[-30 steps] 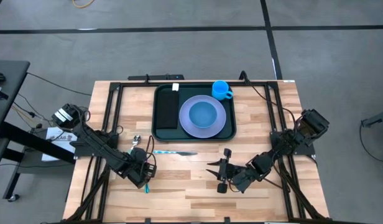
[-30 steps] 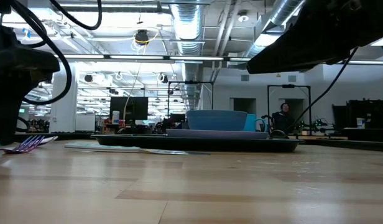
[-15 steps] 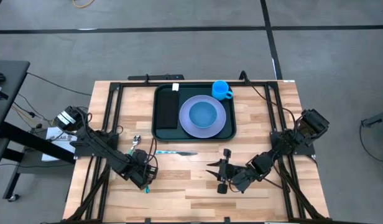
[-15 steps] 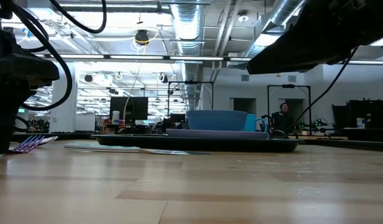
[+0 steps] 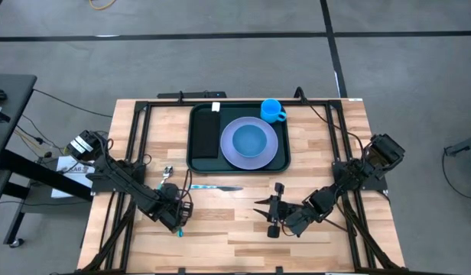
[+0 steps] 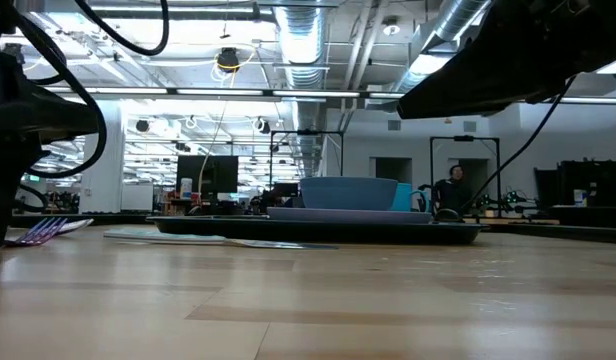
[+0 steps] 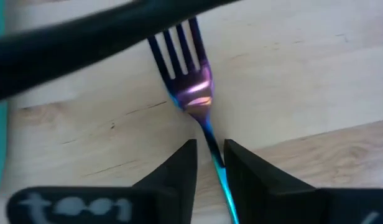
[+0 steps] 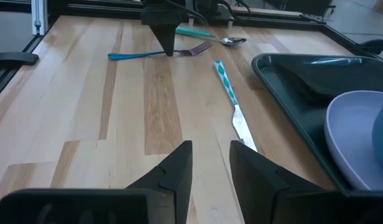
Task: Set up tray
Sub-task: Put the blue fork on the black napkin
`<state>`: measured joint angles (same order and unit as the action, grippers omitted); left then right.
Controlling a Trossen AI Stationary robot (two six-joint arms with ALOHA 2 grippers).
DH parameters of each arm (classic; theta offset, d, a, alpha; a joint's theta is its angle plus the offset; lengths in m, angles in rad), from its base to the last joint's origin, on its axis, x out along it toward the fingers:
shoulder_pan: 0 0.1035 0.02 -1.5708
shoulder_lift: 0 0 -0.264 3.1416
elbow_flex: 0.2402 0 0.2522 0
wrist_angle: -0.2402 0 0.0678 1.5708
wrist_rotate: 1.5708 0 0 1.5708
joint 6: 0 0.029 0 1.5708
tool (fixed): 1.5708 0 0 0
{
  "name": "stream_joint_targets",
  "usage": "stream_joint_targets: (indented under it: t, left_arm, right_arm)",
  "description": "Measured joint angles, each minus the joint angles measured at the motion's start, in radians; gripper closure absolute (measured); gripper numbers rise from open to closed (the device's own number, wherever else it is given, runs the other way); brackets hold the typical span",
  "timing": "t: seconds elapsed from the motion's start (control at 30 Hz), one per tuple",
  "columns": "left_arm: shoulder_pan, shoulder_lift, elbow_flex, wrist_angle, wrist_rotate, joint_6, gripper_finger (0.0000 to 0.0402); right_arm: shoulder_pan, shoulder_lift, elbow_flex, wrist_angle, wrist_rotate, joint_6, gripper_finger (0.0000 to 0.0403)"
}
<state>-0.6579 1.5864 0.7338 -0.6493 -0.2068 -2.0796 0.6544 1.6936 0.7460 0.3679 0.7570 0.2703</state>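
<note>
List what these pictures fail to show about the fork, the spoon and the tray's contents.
- Fork: in the left wrist view the left tool straddles its handle; contact cannot be told, and the handle's end is cut off by the picture's edge.
- Spoon: too small in the high view, partly under the left arm.
- Tray: in the low view its rim hides the dark rectangle beside the plate.

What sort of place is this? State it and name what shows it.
Probably a large open lab or workshop: exposed silver ducts and ceiling lights overhead, a bare grey floor with taped lines, and a wooden table framed with black rails, with cables trailing off it.
</note>
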Motion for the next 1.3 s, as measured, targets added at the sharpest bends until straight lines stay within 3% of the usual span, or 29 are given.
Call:
stream_joint_targets:
  t: [0.3, 0.63, 0.93, 1.13, 1.3]
  left_arm:
    - [0.0, 0.001, -0.001, -0.022, -0.002, -0.009, 0.0393]
    - [-0.001, 0.004, 0.009, -0.037, -0.013, -0.012, 0.0398]
    - [0.017, 0.01, 0.15, -0.207, -0.146, -0.002, 0.0401]
    - [0.124, 0.005, 0.281, -0.314, -0.156, 0.155, 0.0401]
    - [0.285, 0.005, 0.425, -0.446, -0.155, 0.355, 0.0401]
  right_arm:
    - [0.0, 0.0, 0.0, 0.0, 0.0, 0.0, 0.0303]
    - [0.0, 0.0, 0.0, 0.001, -0.001, -0.008, 0.0303]
    - [0.0, 0.0, 0.0, 0.001, -0.003, -0.009, 0.0303]
    - [0.0, 0.0, 0.0, 0.003, -0.003, -0.016, 0.0303]
    - [0.0, 0.0, 0.001, 0.008, -0.002, -0.041, 0.0303]
